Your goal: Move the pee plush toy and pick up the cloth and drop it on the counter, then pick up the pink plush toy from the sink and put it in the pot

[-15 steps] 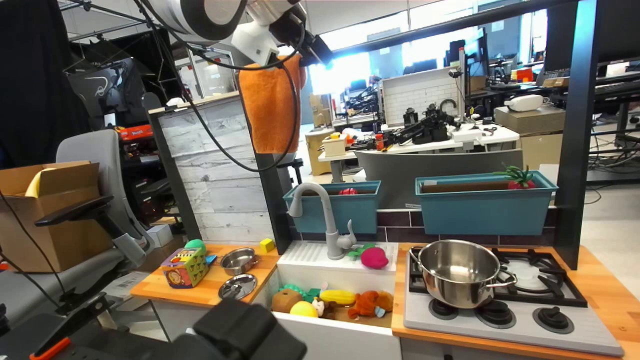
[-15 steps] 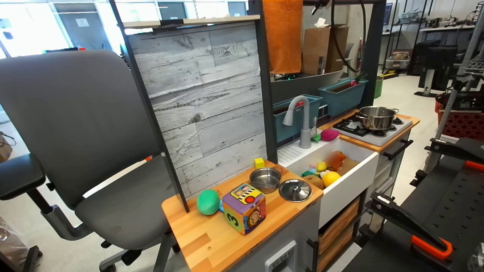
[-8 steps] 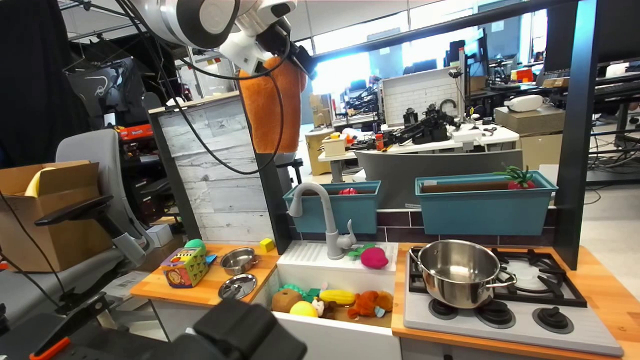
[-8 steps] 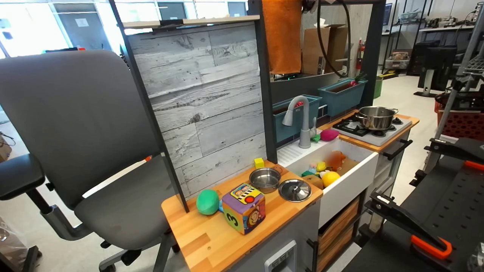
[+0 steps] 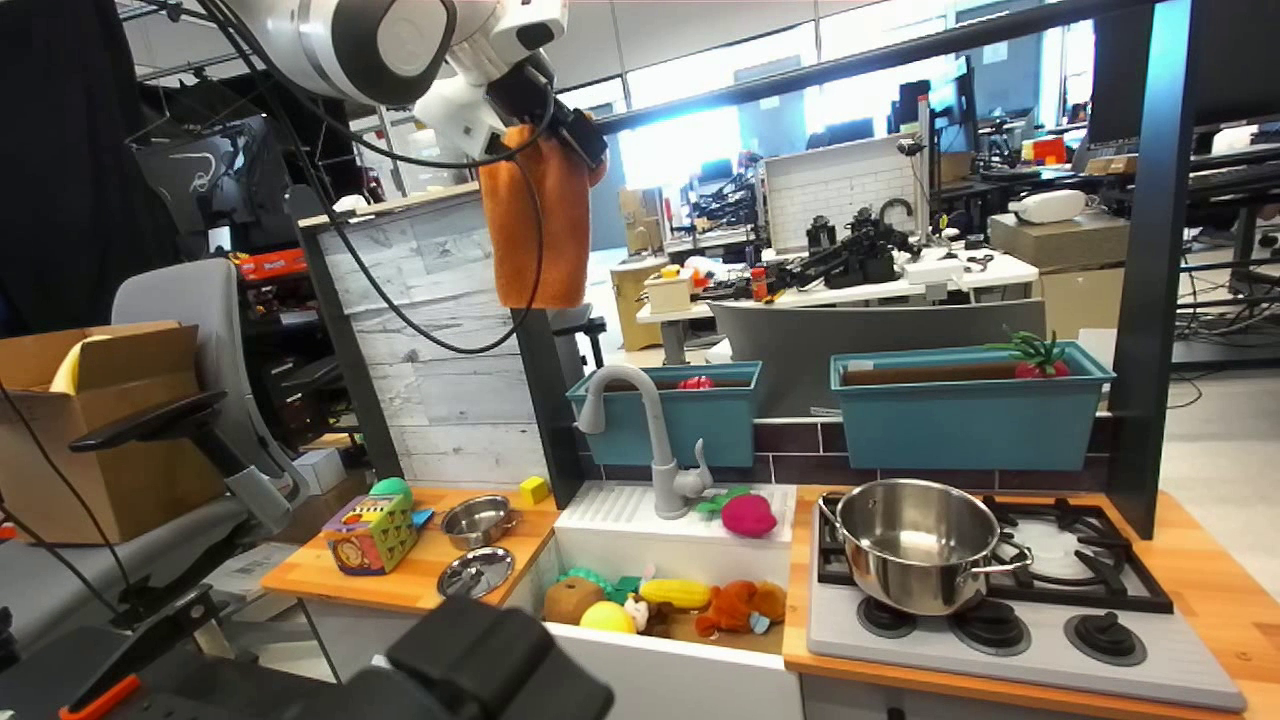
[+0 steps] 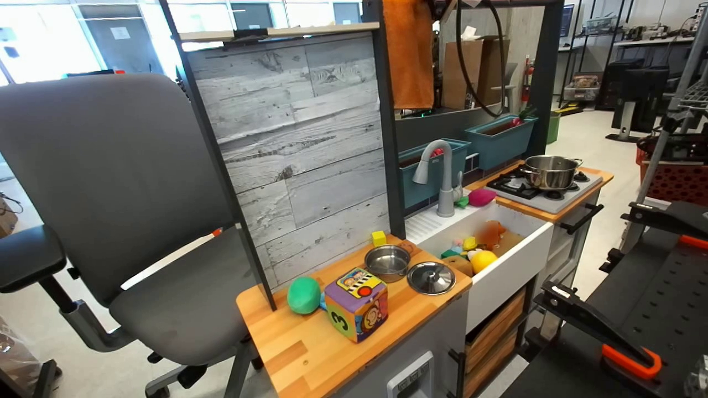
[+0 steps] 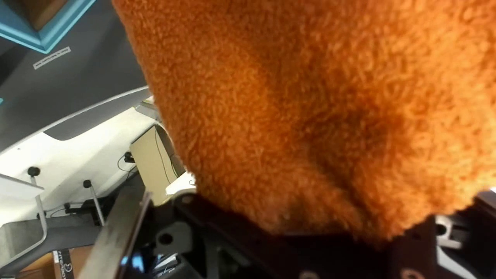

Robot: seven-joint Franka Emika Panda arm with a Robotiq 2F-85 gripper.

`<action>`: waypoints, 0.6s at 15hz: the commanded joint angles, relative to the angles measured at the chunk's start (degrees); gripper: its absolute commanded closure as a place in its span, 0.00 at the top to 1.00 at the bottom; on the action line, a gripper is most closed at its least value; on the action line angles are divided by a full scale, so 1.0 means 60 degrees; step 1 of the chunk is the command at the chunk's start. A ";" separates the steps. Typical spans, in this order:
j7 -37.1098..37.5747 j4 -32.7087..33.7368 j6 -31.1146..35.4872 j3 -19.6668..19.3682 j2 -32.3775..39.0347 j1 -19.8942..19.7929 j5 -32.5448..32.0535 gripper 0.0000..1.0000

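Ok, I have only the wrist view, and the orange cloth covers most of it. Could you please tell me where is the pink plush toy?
Observer: In both exterior views, the pink plush toy lies on the rear ledge of the sink, near the faucet, not down in the basin.
Operator: Thank you. And the place where it must go, is it covered?
Observer: No. In both exterior views, the pot stands uncovered on the stove.
Operator: I cannot see the lower edge of the cloth. Does it touch the counter?
Observer: No. In both exterior views, that edge hangs well above the counter.
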 commanded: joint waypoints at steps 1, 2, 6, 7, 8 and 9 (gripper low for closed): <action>0.0235 -0.0121 -0.0615 0.0037 -0.0157 0.0136 -0.0324 0.51; 0.0240 -0.0136 -0.0671 0.0039 -0.0177 0.0144 -0.0326 0.54; 0.0230 -0.0348 -0.1069 0.0074 -0.0306 0.0109 -0.0330 0.13; 0.0231 -0.0413 -0.1213 0.0109 -0.0343 0.0087 -0.0318 0.07; 0.0251 -0.0457 -0.1332 0.0108 -0.0366 0.0083 -0.0318 0.48; 0.0261 -0.0520 -0.1540 0.0109 -0.0428 0.0075 -0.0332 0.44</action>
